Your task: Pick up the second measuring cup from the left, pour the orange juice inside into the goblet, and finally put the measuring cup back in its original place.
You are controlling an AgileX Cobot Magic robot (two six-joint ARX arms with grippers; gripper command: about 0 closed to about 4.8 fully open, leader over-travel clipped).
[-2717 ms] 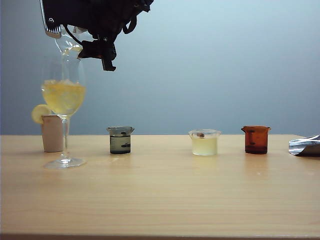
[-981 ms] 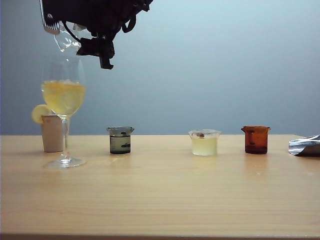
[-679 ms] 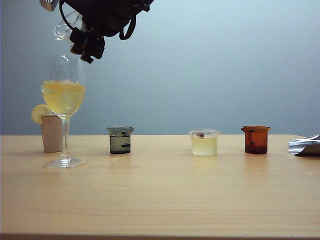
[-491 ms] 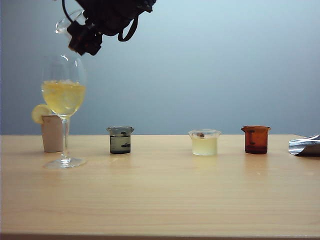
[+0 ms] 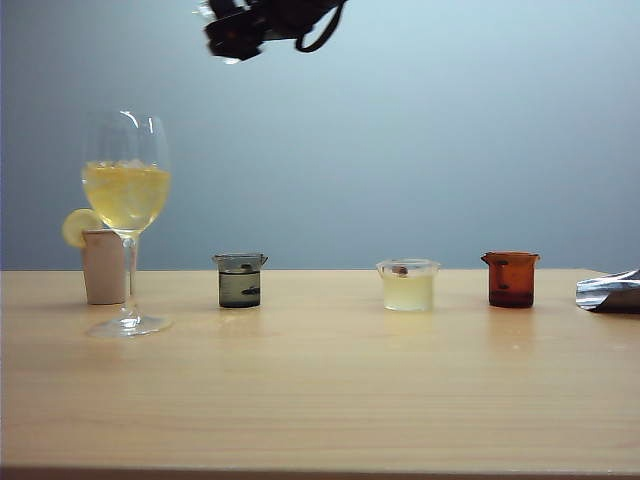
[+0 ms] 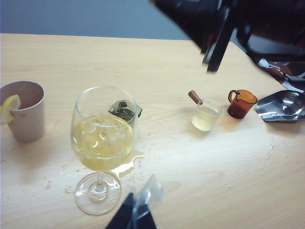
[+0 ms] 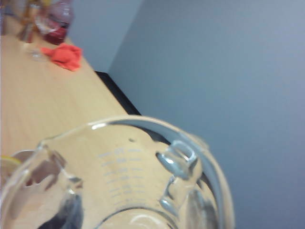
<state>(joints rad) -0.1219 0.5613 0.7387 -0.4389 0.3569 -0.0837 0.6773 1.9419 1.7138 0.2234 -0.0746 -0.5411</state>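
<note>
The goblet (image 5: 125, 200) stands at the table's left with orange juice (image 5: 125, 193) and ice in its bowl; the left wrist view shows the goblet (image 6: 102, 143) too. My right gripper (image 5: 240, 30) hangs high at the picture's top, right of the goblet, shut on the clear measuring cup (image 7: 124, 176). The cup looks empty, with its scale marks and handle facing the camera. My left gripper (image 6: 136, 217) hovers high above the table, fingers together, holding nothing.
A beige cup with a lemon slice (image 5: 103, 262) stands behind the goblet. To the right are a smoky beaker (image 5: 240, 280), a pale-yellow cup (image 5: 407, 285), an amber cup (image 5: 513, 278) and a shiny metal scoop. A small puddle (image 6: 126, 167) lies by the goblet.
My right gripper has carried the measuring cup up and to the right, away from above the goblet, and has rolled it back from its tipped pose. The left arm has not moved.
</note>
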